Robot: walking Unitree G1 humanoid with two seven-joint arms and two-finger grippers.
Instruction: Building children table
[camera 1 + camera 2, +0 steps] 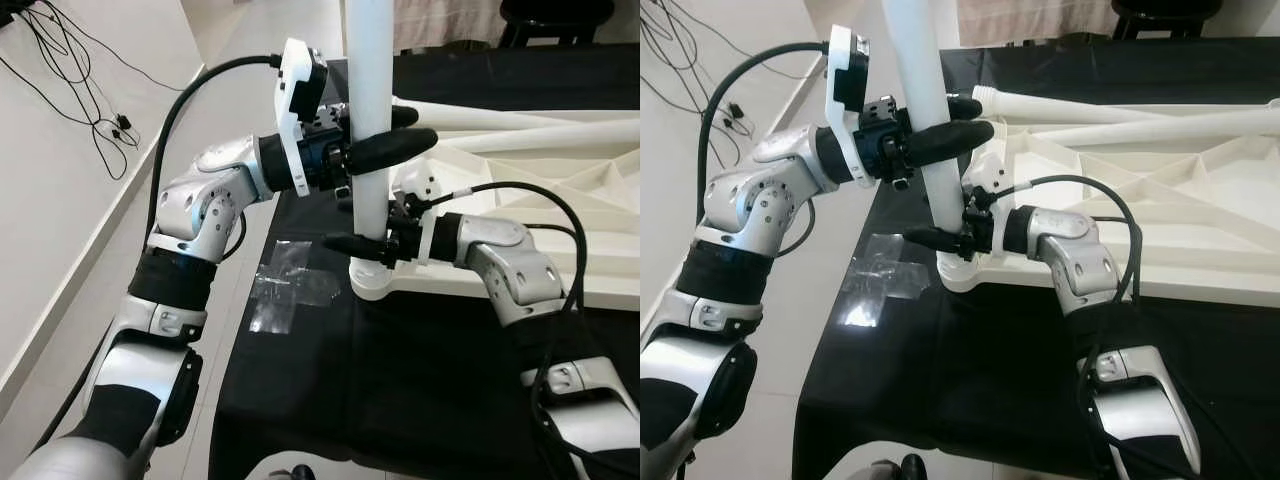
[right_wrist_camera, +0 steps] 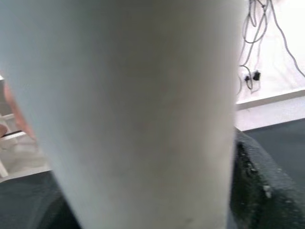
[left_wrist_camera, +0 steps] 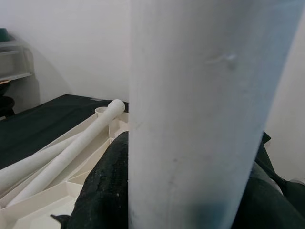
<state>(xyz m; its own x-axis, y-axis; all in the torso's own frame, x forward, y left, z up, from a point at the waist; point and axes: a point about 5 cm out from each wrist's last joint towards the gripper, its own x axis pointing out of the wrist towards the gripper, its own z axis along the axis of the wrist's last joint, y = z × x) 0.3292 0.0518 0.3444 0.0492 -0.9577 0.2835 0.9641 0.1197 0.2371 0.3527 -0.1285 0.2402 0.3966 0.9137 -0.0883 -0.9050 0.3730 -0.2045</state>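
Left gripper [image 1: 385, 132]: jaws closing around the upright white table leg [image 1: 368, 120], one black finger in front and one behind, gripping it high on the shaft.

Right gripper [image 1: 365, 243]: jaws clamping the same leg lower down, just above the corner socket [image 1: 372, 283].

Table leg: smooth, round, matte white tube, standing vertically with its foot end sitting in the socket at the near corner of the tabletop.

Tabletop [image 1: 560, 200]: white moulded plastic, lying upside down, its ribbed triangular bracing showing; resting on a black cloth [image 1: 400, 390] on a table.

Spare legs [image 1: 510, 125]: at least two more white tubes lying across the tabletop, not yet fitted.

Progress, as judged: one leg is being seated; whether it is fully home cannot be told. The remaining legs are waiting, then the table needs turning upright.

Sundries: a crumpled clear plastic bag [image 1: 285, 285] is lying on the black cloth near its left edge; cables [image 1: 70, 80] are trailing along the wall.
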